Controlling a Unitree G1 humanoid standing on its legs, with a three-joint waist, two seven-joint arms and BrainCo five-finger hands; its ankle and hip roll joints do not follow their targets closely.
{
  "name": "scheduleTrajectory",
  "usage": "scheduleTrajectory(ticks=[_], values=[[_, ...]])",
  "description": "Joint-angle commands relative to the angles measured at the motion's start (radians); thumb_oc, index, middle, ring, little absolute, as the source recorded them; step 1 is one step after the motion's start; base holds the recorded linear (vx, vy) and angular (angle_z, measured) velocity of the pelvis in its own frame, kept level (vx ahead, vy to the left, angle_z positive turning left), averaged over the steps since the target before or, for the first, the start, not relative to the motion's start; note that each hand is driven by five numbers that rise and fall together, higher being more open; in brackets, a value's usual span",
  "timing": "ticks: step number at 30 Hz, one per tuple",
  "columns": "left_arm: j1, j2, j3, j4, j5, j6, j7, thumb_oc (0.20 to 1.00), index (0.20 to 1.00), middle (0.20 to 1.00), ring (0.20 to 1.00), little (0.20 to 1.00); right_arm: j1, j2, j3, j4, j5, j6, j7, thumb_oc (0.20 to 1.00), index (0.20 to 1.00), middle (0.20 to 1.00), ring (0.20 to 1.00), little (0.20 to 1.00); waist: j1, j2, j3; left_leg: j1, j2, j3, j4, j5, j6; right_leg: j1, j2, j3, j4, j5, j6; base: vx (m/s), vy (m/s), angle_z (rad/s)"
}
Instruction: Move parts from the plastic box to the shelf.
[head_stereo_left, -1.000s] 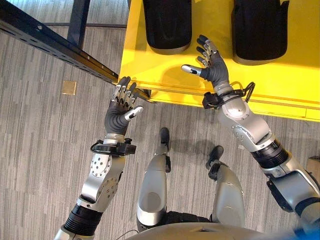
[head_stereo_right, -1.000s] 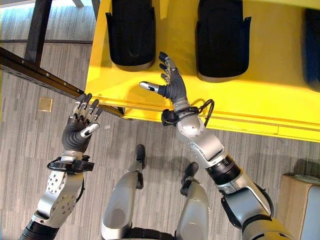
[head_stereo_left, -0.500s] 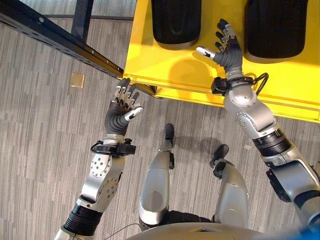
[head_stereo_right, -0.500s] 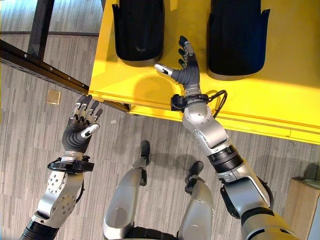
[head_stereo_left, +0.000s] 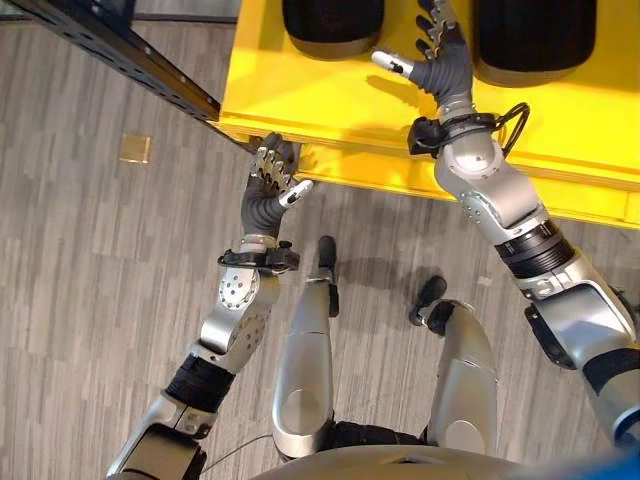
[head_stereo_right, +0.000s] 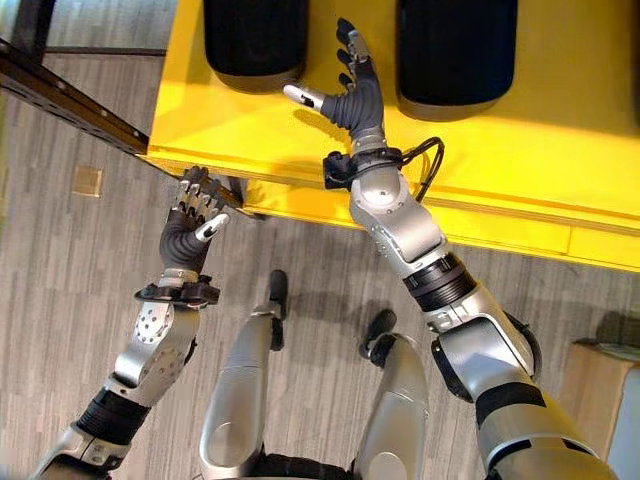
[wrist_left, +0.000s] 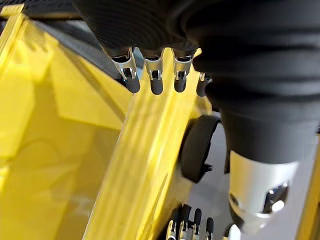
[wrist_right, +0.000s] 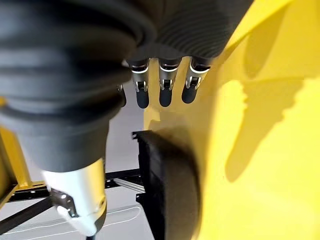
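Left eye view shows your right hand (head_stereo_left: 440, 68), fingers spread and empty, between two big black plastic parts (head_stereo_left: 333, 20) in the yellow plastic box (head_stereo_left: 330, 110), so reach slowly, while your left hand (head_stereo_left: 272, 192) moves open by its edge.

Illumination is bright and even, from overhead. The yellow box (head_stereo_left: 330, 110) surface is strongly saturated and carries a soft-edged shadow of the right hand (head_stereo_left: 440, 62) just beside it. A dark shadow band runs under the box rim above the grey floor (head_stereo_left: 90, 250). Both wrist views render the near hand covers as blurred dark masses; fingertips (wrist_left: 156, 85) remain moderately sharp. Glare spots are visible on the silver hand and arm parts.
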Motion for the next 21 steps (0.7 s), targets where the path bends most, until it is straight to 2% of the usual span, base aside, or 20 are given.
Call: scheduleTrajectory(ticks=[1, 9, 21], values=[[-0.006, -0.01, 0.009, -0.059, 0.075, -0.058, 0.047, 1.0, 1.0, 1.0, 1.0, 1.0, -0.07, 0.024, -0.024, -0.022, 0.01, -0.081, -0.004, 1.0, 1.0, 1.0, 1.0, 1.0, 0.028, -0.02, -0.032, 0.028, -0.035, 0.08, 0.064, -0.087, 0.038, 0.001, 0.056, 0.02, 0.003, 0.076, 0.043, 0.0, 0.0, 0.0], [-0.094, -0.029, -0.01, 0.017, 0.096, -0.06, 0.093, 1.0, 1.0, 1.0, 1.0, 1.0, -0.091, 0.052, -0.017, 0.035, 0.022, -0.096, 0.007, 1.0, 1.0, 1.0, 1.0, 1.0, 0.018, -0.036, -0.032, 0.004, -0.027, 0.077, 0.074, -0.086, 0.035, -0.01, 0.066, 0.021, 0.003, 0.079, 0.043, 0.0, -0.002, 0.01], [-0.159, -0.038, -0.021, 0.081, 0.08, -0.079, 0.134, 1.0, 1.0, 1.0, 1.0, 1.0, -0.15, 0.077, 0.021, 0.121, 0.057, -0.118, 0.037, 1.0, 1.0, 1.0, 1.0, 1.0, 0.017, -0.039, -0.032, 0.011, -0.025, 0.08, 0.063, -0.081, 0.033, 0.002, 0.069, 0.019, -0.025, 0.094, 0.046, 0.0, 0.003, 0.0]])
